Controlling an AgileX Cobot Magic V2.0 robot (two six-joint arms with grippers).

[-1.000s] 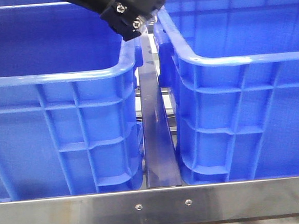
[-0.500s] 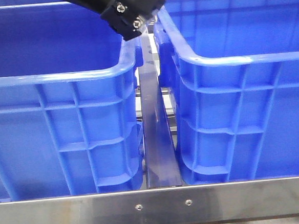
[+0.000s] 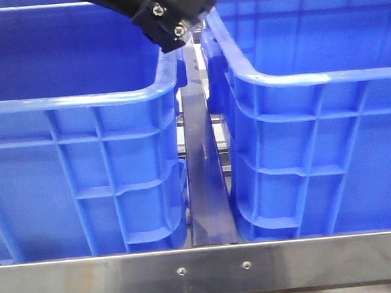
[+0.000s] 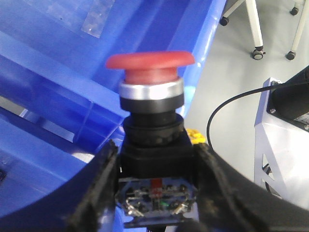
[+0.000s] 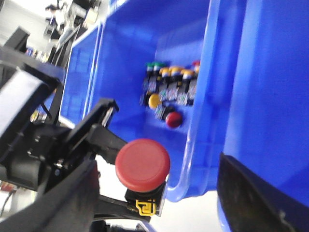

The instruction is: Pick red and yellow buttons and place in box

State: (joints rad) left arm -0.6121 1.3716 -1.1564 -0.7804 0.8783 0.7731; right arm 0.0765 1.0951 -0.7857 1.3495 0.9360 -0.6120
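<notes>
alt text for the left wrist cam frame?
A red mushroom-head push button stands upright, its black body clamped between the left gripper fingers. Blue plastic bin walls fill the background, with grey floor and chair casters beyond.

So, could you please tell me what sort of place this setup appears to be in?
Probably an industrial workshop or robotics lab. Large blue plastic crates sit on a metal-framed bench, the left end effector holds a red push button, and castered furniture legs stand on a grey floor.
</notes>
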